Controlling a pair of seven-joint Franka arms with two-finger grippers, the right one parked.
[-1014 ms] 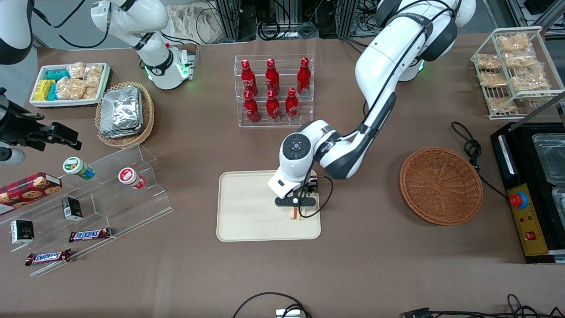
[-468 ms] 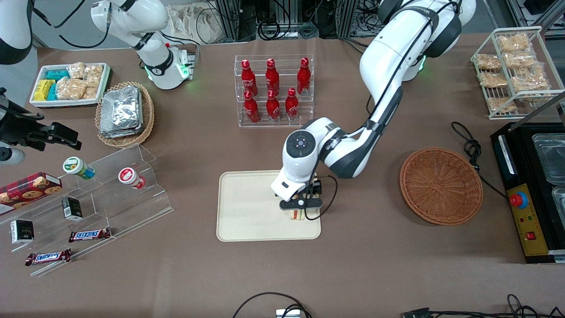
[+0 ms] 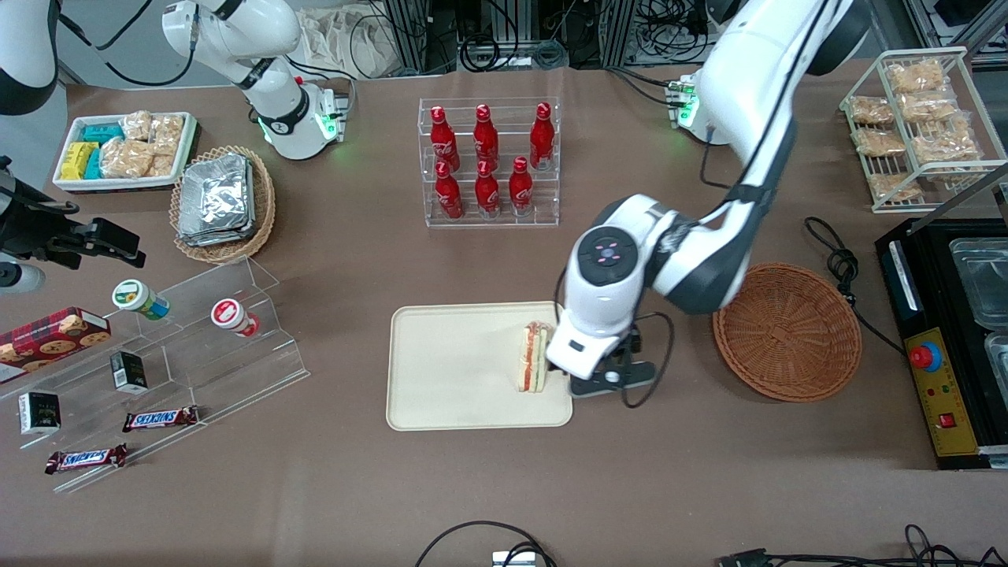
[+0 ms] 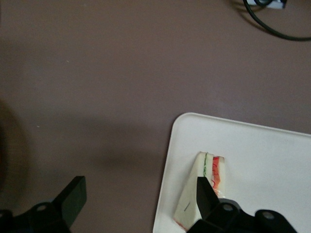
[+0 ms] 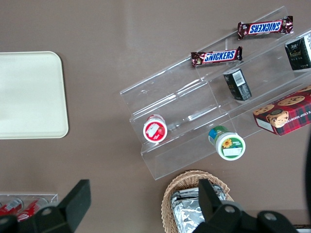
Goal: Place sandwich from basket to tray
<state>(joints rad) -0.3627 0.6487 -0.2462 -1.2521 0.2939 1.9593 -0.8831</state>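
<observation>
The sandwich (image 3: 533, 358) stands on its edge on the cream tray (image 3: 449, 370), close to the tray's rim nearest the basket. It also shows in the left wrist view (image 4: 204, 182), on the tray (image 4: 262, 150). My left gripper (image 3: 610, 383) is open and empty. It hangs over the bare table just off the tray's rim, between the tray and the basket; in the wrist view (image 4: 140, 199) one finger (image 4: 206, 194) overlaps the sandwich. The reddish-brown wicker basket (image 3: 787, 331) is empty and lies toward the working arm's end.
A clear rack of red bottles (image 3: 488, 161) stands farther from the camera than the tray. A stepped acrylic shelf (image 3: 197, 339) with snacks, a tan basket of foil packets (image 3: 224, 201) and a white bin (image 3: 126, 150) lie toward the parked arm's end. A black machine (image 3: 953, 331) and a cable (image 3: 839, 260) flank the basket.
The gripper has let go of the sandwich, risen and moved off the tray toward the basket. The sandwich stays standing on the tray.
</observation>
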